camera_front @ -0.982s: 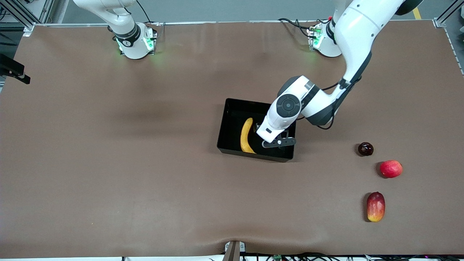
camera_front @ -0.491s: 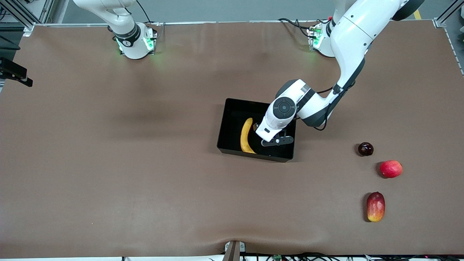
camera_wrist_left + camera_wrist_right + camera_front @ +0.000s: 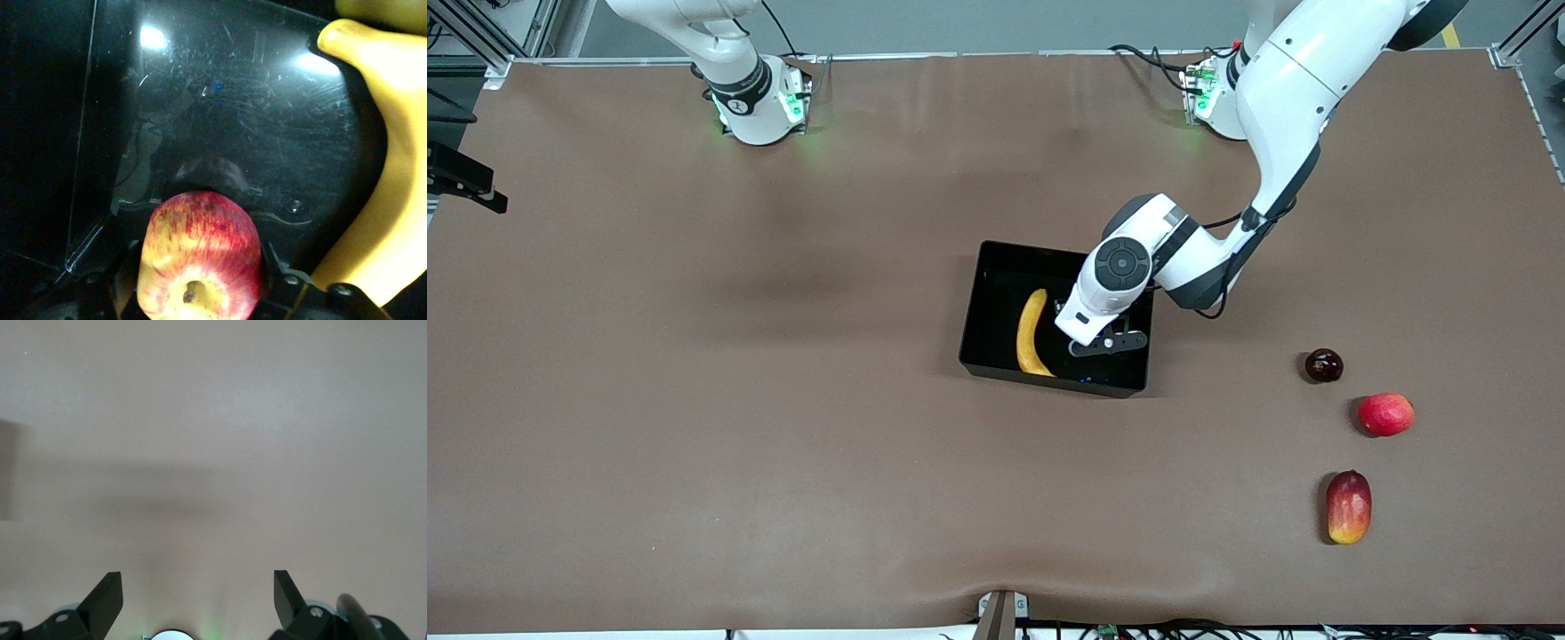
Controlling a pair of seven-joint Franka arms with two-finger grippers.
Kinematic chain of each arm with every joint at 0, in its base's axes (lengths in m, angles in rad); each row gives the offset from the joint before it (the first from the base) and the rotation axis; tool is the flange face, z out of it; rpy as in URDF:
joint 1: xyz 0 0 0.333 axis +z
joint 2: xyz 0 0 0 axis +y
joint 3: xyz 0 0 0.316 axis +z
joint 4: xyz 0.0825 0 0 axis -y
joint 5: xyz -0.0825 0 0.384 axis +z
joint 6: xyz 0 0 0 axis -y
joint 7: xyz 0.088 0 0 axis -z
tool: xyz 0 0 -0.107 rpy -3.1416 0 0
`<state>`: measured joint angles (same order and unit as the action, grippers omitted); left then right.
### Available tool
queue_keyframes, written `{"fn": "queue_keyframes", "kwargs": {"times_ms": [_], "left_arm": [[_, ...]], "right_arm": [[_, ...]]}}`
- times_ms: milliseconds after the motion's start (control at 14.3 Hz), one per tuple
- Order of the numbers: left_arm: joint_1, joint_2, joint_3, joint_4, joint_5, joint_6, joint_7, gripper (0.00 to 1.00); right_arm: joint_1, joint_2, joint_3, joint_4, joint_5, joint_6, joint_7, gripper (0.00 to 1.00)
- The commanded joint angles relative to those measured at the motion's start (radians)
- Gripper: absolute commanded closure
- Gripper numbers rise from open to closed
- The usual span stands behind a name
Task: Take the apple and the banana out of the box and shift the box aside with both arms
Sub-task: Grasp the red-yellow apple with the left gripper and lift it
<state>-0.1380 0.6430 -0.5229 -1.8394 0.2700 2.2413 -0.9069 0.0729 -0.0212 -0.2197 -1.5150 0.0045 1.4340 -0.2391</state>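
Left hand [image 3: 200, 293] low inside the black bin [image 3: 996, 267], starting to close on the red-and-yellow apple [image 3: 199, 257].
The banana [image 3: 1031, 333] lies in the bin just beside the apple. The right hand [image 3: 198, 597] waits over bare brown desk [image 3: 694, 400], fingers [image 3: 103, 600] spread apart. Three more fruits [image 3: 1385, 414] lie near the left arm's end.

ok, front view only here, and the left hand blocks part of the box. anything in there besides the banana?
Observer: Yes. The left wrist view shows a red-and-yellow apple right at the left gripper, over the box floor.
Operator: Touching the banana?
Observer: No, the banana lies beside it with a dark gap between them.
Operator: Right gripper?
Observer: The right gripper is open over the table; that arm waits.
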Motion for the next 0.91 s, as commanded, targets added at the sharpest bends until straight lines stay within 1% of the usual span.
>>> {"fn": "queue_keyframes", "kwargs": {"times_ms": [0,140,210,421,491,701,841], "left_arm": [[-0.002,-0.042,0.000,-0.012,0.029,-0.038,-0.029,1.00],[0.000,-0.083,-0.003,0.011,0.073,-0.087,-0.027,1.00],[0.000,-0.101,-0.006,0.043,0.080,-0.135,-0.026,1.00],[0.001,-0.112,-0.023,0.224,0.078,-0.326,-0.018,1.00],[0.006,-0.112,-0.031,0.274,0.078,-0.369,-0.017,1.00],[0.044,-0.115,-0.026,0.368,0.077,-0.417,0.041,1.00],[0.115,-0.120,-0.026,0.387,0.078,-0.437,0.132,1.00]], "right_arm": [[-0.016,0.009,0.007,0.021,0.015,-0.007,0.010,0.00],[-0.015,0.010,0.007,0.021,0.015,-0.007,0.009,0.00],[-0.016,0.010,0.007,0.021,0.017,-0.007,0.009,0.00],[-0.007,0.023,0.007,0.015,0.006,-0.020,-0.002,0.00],[-0.007,0.024,0.007,0.016,0.003,-0.017,-0.002,0.00],[-0.011,0.043,0.007,0.015,0.002,-0.018,-0.006,0.00],[-0.007,0.079,0.007,0.016,0.000,-0.020,-0.006,0.00]]}}
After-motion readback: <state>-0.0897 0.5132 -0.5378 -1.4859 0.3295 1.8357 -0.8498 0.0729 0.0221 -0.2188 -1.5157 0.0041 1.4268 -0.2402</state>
